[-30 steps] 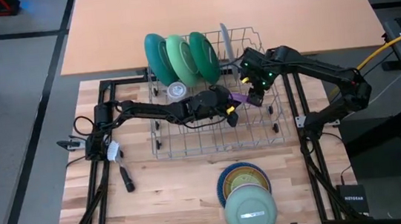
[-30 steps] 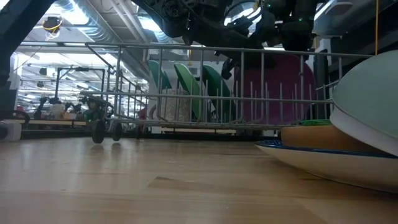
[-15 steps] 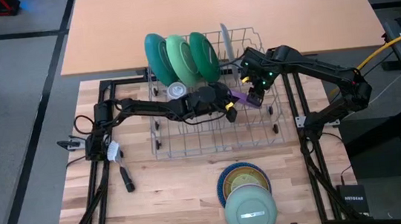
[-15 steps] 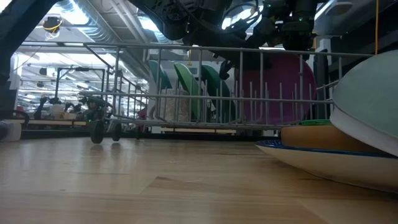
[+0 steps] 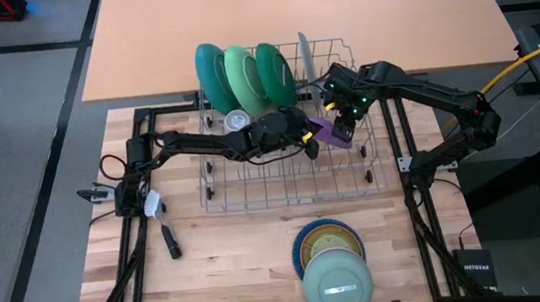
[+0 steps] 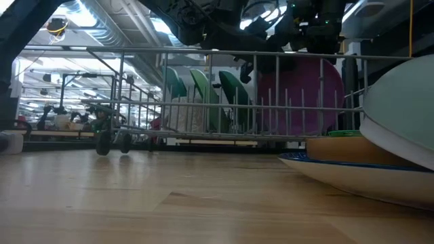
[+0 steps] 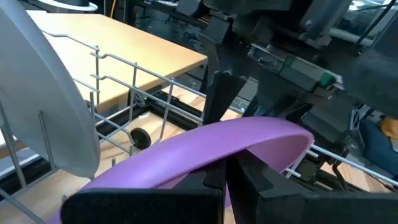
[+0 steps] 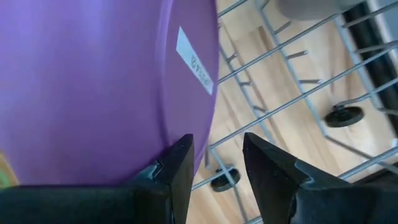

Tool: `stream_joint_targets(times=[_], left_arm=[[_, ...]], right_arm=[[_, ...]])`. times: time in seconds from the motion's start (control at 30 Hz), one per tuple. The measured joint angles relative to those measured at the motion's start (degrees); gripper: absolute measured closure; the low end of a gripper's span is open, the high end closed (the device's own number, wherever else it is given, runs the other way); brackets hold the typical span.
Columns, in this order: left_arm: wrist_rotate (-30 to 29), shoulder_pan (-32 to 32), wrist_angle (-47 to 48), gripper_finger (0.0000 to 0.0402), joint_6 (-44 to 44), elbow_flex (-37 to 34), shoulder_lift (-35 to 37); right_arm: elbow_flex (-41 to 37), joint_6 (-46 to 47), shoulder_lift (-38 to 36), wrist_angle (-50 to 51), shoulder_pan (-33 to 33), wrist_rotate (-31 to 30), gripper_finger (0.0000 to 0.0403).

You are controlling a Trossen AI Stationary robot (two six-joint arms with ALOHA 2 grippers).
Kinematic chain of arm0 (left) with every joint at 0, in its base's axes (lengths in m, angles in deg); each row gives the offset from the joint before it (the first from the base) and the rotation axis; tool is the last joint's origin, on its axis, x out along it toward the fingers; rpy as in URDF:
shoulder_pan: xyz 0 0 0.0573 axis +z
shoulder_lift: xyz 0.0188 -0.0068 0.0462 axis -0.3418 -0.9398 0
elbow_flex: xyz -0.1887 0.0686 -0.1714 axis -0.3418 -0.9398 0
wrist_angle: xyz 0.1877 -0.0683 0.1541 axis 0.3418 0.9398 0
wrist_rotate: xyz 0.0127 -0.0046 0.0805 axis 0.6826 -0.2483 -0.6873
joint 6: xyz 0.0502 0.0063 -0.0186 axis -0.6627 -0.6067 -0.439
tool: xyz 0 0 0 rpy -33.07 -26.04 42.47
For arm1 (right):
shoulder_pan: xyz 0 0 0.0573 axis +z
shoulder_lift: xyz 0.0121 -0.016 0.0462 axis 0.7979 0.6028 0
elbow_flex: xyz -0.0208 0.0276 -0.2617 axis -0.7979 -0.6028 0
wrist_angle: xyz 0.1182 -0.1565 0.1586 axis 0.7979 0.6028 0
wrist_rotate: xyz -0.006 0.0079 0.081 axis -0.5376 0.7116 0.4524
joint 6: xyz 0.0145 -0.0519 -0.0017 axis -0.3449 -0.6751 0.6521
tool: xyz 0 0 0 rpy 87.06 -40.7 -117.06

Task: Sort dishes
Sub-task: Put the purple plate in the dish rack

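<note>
In the high view, upper centre of the frame, three green and teal plates (image 5: 244,75) stand on edge side by side at the rear left of the wire dish rack (image 5: 294,184), their faces tilted and their rims running front to back, with a thin grey plate (image 5: 304,57) on edge just to their right. A small whitish cup stands in the rack just below the green plates. The left gripper (image 5: 307,143) reaches across the rack from the left of the frame, its fingers closed on the rim of a purple plate (image 5: 332,133). That plate stands near upright inside the right half of the rack, its long axis slanting from centre toward lower right in the frame; in the low view it shows as a broad disc behind the rack wires. The right gripper (image 5: 345,123) sits just beside it with its fingers (image 8: 176,167) parted, one resting against the plate's face. A white label (image 8: 195,60) on the plate carries print too small to read. At the bottom centre of the high view a pale green bowl (image 5: 336,285) sits upside down on a stack of dishes (image 5: 316,243) on the tabletop (image 5: 222,267), a label on it also unreadable.
</note>
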Motion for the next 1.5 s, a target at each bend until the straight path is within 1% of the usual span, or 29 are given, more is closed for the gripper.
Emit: stream_joint_targets(times=[0.17, 0.43, 0.63, 0.93, 1.07, 1.23, 1.37, 1.43, 1.5], left_arm=[[-0.12, 0.09, -0.02, 0.0400, 0.00, 0.00, 0.00], [0.31, -0.30, 0.19, 0.0400, -0.54, 0.02, 0.00], [4.03, -1.58, 2.91, 0.0400, -8.56, 0.04, 0.00], [4.26, -5.12, 5.86, 0.0400, -22.21, 0.04, 0.00], [3.91, -6.53, 5.26, 0.0400, -24.88, 0.04, 0.00], [3.85, -8.20, 5.05, 0.0400, -24.34, 0.04, 0.00], [3.51, -9.84, 5.07, 0.0399, -26.51, 0.04, 0.02], [1.70, -10.45, 5.66, 0.0391, -27.73, 0.04, 0.50], [-1.80, -11.00, 5.70, 0.0373, -30.06, 0.04, 1.15]], right_arm=[[0.40, 0.01, -1.53, -2.28, 0.02, -0.02, 0.0259], [4.85, 0.27, -2.67, -1.06, 0.04, -0.06, 0.0259], [4.55, 0.43, -2.58, 0.50, 0.04, 0.65, 0.0259], [1.82, 0.43, -2.54, 1.04, 0.04, 0.65, 0.0259], [0.98, 0.43, -2.54, 1.15, 0.02, 0.65, 0.0259], [0.87, 0.43, -2.54, 1.08, 0.02, 0.65, 0.0259], [0.87, 0.40, -2.54, 1.10, 0.02, 0.65, 0.0259], [0.85, 0.40, -2.54, 1.13, 0.02, 0.64, 0.0259], [0.85, 0.40, -2.54, 1.08, 0.02, 0.65, 0.0259]])
